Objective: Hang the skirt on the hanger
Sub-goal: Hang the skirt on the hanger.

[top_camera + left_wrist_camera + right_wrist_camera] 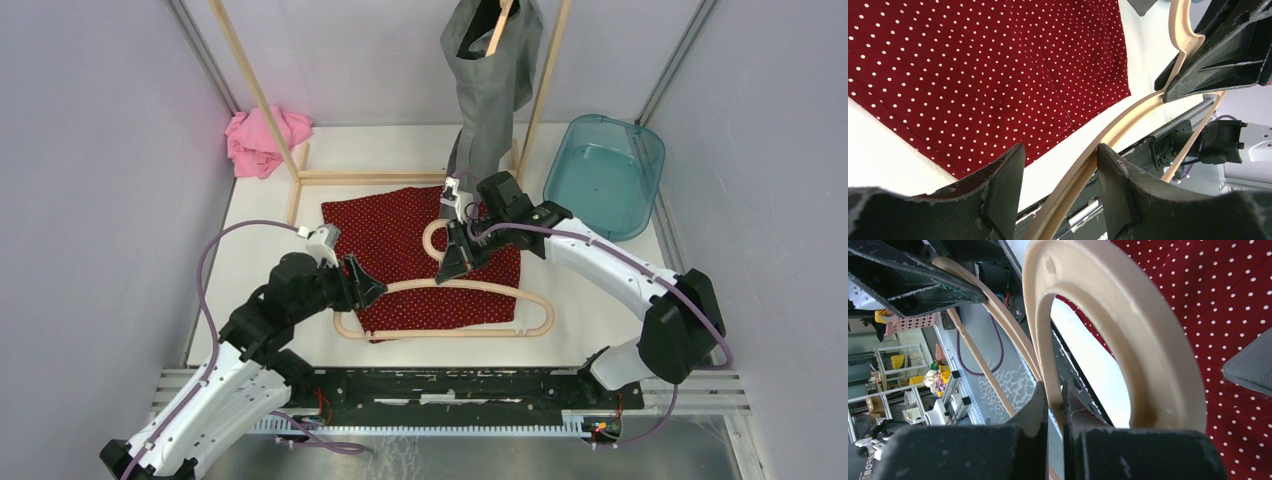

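Holding hanger above skirt, left tool free

Skirt (420, 255) lies flat mid-surface (270, 260), red with white dots. Hanger (440, 333) is held above its near part, with the long axis left-right along the skirt's near edge and the hook loop pointing to the far side over the cloth.

Right tool (452, 268) is clamped narrow on the hanger at the neck, just below the hook. The right wrist view shows both fingers pressed onto the thin beige edge, no gap.

Left tool (368, 290) sits at the hanger's left end, jaws wide, holding nothing. In the left wrist view the hanger arm (1128, 120) runs between the fingers (1003, 190); contact is unclear, probably none.

Key relation: the skirt (988, 75) is beneath the left tool, which is over its left part, inside the near hem. The left arm is nearer to that hem and is free; the right arm is busy steadying the hanger.

Judgement: the skirt is not yet on the hanger. The next move is likely the left tool pinching the near hem and feeding it through or over the bar. The risk is grabbing the hanger along with the cloth.
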Controlling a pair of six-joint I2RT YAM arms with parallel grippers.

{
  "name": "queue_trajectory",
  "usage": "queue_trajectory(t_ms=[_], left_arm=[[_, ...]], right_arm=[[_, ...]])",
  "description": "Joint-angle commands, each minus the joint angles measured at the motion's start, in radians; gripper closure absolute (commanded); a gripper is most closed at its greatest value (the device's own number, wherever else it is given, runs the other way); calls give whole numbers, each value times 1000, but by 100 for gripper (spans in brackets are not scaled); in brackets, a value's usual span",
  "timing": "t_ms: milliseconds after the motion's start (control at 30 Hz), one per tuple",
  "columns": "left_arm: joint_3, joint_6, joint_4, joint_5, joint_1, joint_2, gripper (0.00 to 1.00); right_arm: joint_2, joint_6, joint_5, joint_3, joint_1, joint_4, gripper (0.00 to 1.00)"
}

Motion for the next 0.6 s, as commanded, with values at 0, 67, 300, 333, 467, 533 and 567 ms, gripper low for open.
queue_trajectory(t_ms=[0, 67, 300, 333, 467, 533, 567], left_arm=[[22, -15, 75, 52, -10, 23, 39], [19, -14, 82, 54, -10, 23, 39], [12, -11, 94, 73, -9, 27, 38], [12, -10, 92, 74, -9, 27, 38], [12, -7, 95, 75, -10, 29, 38], [15, -5, 92, 74, -10, 31, 38], [16, -4, 90, 75, -10, 32, 38]], right_arm=[[50, 53, 25, 101, 10, 133, 99], [81, 54, 14, 127, 10, 134, 99], [130, 51, 19, 172, 10, 138, 99], [131, 54, 22, 172, 10, 144, 99], [133, 67, 25, 177, 10, 171, 99], [131, 75, 23, 177, 9, 190, 99], [129, 78, 24, 177, 9, 196, 99]])
